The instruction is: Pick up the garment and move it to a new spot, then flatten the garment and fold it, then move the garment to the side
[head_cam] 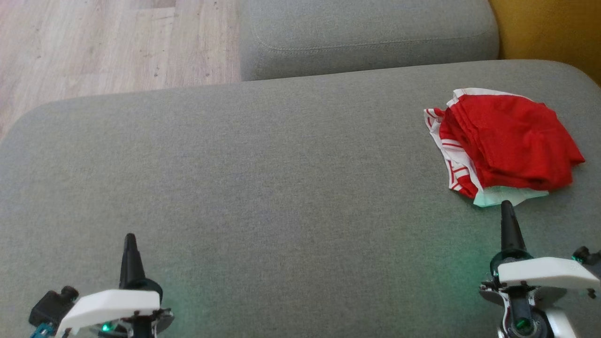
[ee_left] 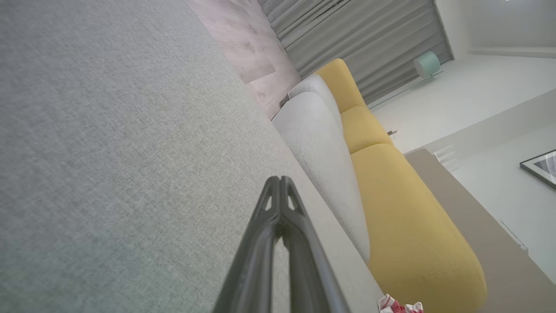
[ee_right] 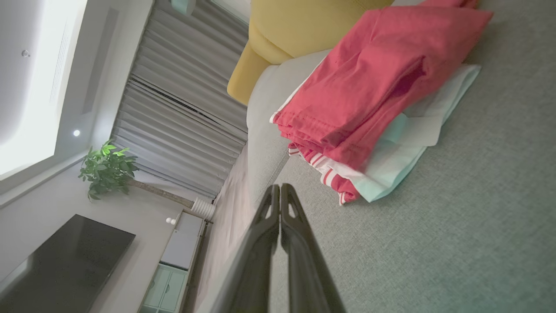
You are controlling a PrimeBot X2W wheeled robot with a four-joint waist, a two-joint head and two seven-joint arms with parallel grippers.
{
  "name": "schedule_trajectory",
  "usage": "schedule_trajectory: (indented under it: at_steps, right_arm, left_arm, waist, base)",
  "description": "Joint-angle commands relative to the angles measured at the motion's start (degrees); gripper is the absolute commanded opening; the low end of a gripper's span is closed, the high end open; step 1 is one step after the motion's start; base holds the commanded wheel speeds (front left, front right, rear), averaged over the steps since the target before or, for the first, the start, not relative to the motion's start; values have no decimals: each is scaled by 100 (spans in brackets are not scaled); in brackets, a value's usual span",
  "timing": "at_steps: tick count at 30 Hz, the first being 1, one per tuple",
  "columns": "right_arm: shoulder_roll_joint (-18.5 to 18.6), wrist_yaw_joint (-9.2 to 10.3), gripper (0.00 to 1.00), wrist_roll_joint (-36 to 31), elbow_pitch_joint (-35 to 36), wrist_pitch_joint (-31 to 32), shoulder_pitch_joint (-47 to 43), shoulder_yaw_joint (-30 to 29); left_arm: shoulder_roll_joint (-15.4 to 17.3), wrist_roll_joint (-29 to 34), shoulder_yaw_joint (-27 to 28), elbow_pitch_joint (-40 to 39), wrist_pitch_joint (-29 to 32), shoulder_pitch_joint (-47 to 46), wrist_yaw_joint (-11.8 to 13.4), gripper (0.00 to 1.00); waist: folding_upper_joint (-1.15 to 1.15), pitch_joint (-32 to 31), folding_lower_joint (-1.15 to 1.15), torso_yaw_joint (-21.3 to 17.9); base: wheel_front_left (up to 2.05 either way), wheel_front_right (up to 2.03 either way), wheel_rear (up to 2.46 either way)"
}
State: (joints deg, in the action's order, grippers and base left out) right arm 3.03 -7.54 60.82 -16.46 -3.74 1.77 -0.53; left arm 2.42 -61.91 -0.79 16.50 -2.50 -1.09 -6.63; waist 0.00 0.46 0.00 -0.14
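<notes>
While our left tool (head_cam: pixel 130 237) and our right tool (head_cam: pixel 506 204) both had their fingers pinched fully together with nothing between them, the garment (head_cam: pixel 509 143) lay in a layered red bundle near the right edge of the grey seat cushion (head_cam: pixel 281 164), toward its far side. Our right tool pointed at its near hem, just short of it and seemingly not touching. Our left tool hovered by the near left corner, well apart from it.

We judged the cloth light, soft and limp, a thin knit that would sag and spill out of its folds if lifted by one layer. A striped trim (head_cam: pixel 450 159) showed along its left side and a pale mint layer (head_cam: pixel 502 196) peeked out beneath the near hem. To carry it whole, we thought a pinch through all the layers at the thick near fold was safest. For flattening, two corners of the hem seemed better.

The cushion's woven cover looked grippy, so we expected lifting to work better than dragging. Beyond its far edge sat a second grey cushion (head_cam: pixel 366 37), with wooden floor (head_cam: pixel 94 42) past the far left corner and yellow upholstery (ee_left: pixel 408 217) alongside. Pleated curtains (ee_right: pixel 182 113), a potted plant (ee_right: pixel 106 167) and a dark screen (ee_right: pixel 65 256) stood farther off.
</notes>
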Motion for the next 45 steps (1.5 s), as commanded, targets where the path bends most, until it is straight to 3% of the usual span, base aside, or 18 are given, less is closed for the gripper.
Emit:
schedule_trajectory:
  at_steps: [1, 45]
  right_arm:
    - [110, 3, 0, 146, 216, 37, 326, 35]
    - [104, 5, 0, 2845, 248, 775, 413, -371]
  left_arm:
    - [29, -115, 170, -198, 42, -325, -45, 0]
    - [43, -2628, 655, -237, 782, -485, -80, 0]
  waist:
    - [0, 0, 0, 0]
    - [0, -24, 0, 12]
  base:
    - [0, 0, 0]
    - [0, 0, 0]
